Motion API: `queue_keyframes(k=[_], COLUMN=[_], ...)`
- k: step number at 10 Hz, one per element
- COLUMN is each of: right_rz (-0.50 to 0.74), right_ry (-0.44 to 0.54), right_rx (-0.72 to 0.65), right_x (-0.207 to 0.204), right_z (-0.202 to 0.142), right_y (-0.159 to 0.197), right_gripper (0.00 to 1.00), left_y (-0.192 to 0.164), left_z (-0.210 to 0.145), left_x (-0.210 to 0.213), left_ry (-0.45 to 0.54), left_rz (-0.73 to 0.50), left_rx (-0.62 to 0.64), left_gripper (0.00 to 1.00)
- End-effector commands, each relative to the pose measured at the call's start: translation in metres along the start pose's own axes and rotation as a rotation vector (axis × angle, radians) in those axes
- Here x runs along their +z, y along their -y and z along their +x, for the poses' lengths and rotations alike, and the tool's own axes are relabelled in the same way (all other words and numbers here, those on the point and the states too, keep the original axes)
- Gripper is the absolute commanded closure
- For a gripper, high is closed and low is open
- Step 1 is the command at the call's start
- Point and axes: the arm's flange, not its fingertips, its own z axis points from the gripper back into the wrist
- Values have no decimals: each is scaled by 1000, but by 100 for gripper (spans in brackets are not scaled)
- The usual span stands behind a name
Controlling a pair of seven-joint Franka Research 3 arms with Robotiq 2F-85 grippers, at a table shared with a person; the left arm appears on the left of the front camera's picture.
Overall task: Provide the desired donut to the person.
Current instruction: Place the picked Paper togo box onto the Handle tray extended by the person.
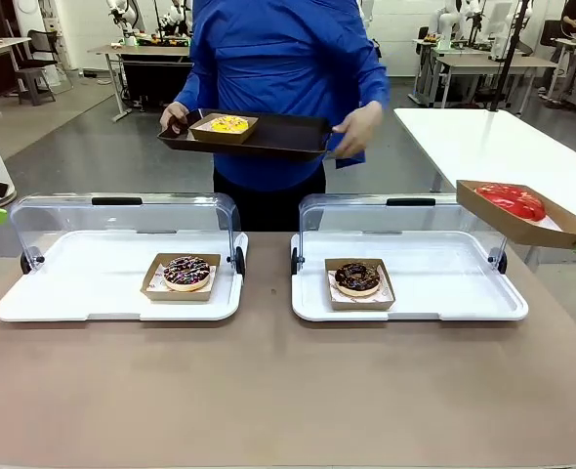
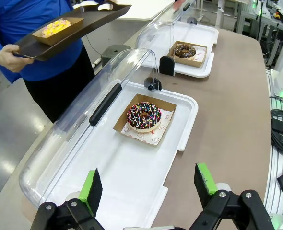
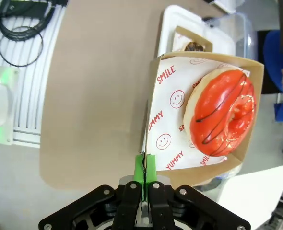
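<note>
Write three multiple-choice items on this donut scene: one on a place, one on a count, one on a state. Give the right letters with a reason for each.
1. Where is the yellow donut?
A. in the left display case
B. on the dark tray the person holds
C. in the right end effector

2. How many donuts sit in the two display cases on the table?
A. one
B. two
C. four

3. What is the state of the right end effector?
A. shut on the edge of the cardboard tray with the red donut
B. open above the table
C. shut on a case lid

Answers:
1 B: the yellow donut's box rests on the tray between the person's hands.
2 B: the sprinkled donut is in the left case, the chocolate donut in the right.
3 A: its green pads pinch the cardboard wall.
</note>
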Motion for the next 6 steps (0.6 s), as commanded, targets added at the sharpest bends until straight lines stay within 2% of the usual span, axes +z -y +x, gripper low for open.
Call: queue_keyframes(k=[1, 3, 6], right_rz=[9, 8, 33], right_ry=[44, 23, 25], right_rx=[4, -21, -38], right_x=[-53, -56, -62], right_z=[23, 27, 27], right_y=[-44, -20, -13], right_gripper=[100, 100, 100], left_y=[0, 0, 0], left_z=[0, 0, 0], left_x=[1, 1, 1], left_ry=[21, 21, 21], left_rz=[1, 1, 1], left_rx=[-2, -2, -2], left_gripper=[0, 0, 0])
